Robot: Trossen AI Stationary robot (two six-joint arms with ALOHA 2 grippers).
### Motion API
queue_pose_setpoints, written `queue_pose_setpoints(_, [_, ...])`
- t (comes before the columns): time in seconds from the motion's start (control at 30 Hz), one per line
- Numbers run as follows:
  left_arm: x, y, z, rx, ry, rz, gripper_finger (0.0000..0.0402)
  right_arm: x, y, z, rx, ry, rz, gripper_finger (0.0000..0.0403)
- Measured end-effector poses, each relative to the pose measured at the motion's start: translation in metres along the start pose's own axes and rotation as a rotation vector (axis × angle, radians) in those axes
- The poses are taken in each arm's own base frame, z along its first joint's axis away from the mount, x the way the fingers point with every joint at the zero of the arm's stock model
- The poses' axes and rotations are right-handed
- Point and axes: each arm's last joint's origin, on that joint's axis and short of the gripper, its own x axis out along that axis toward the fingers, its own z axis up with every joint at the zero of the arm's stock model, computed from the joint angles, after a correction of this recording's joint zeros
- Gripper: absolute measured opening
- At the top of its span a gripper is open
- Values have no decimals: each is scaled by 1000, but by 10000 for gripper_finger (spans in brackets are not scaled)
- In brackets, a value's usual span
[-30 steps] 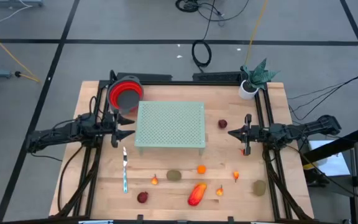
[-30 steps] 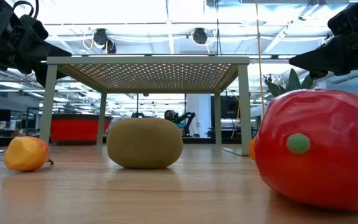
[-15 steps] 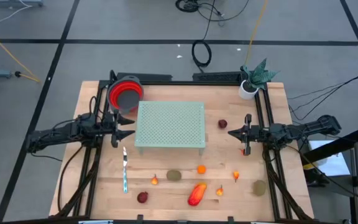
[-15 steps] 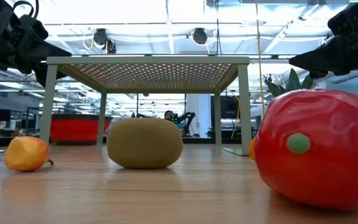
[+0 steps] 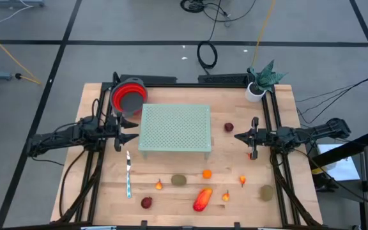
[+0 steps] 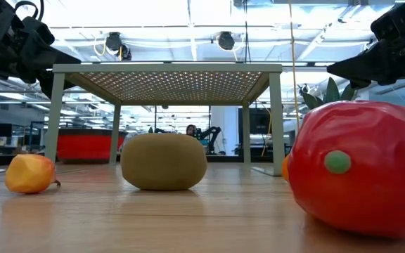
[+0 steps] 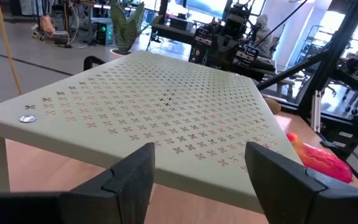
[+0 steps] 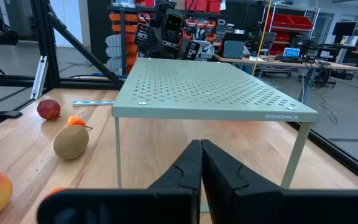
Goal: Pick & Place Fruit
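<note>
Along the near edge of the wooden table (image 5: pixel 94 102), the fruit lies scattered: a dark-red round piece (image 5: pixel 146 202) toward the left, the larger elongated red-orange piece (image 5: pixel 202 199) near the middle, a tiny orange piece (image 5: pixel 225 196) just right of it, and a brown-green oval (image 5: pixel 266 191) toward the right. A little farther in sit another small orange piece (image 5: pixel 159 185), a second brown-green oval (image 5: pixel 179 181), an orange round piece (image 5: pixel 207 173) and one more tiny orange piece (image 5: pixel 242 181). A slim silver knife (image 5: pixel 128 173) lies lengthwise to the left of these. Beyond them stands a pale green perforated stand (image 5: pixel 175 128) at the table's centre, with another dark-red round fruit (image 5: pixel 229 128) just off its right side. The left gripper (image 5: pixel 133 131) hangs at the stand's left edge, its jaws spread apart and holding nothing. The right gripper (image 5: pixel 237 135) waits on the stand's right side, its jaws pressed together and empty. Farther back, a red bowl (image 5: pixel 128 96) sits at the far left corner, and a small potted plant (image 5: pixel 259 82) at the far right corner.
</note>
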Motion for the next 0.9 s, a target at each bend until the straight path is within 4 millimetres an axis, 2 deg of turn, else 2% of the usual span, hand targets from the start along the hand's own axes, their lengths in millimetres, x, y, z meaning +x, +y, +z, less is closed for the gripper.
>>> queue_pose_setpoints(0.9, [0, 0, 0, 0, 0, 0, 251, 0, 0, 0, -14, -1, 0, 4])
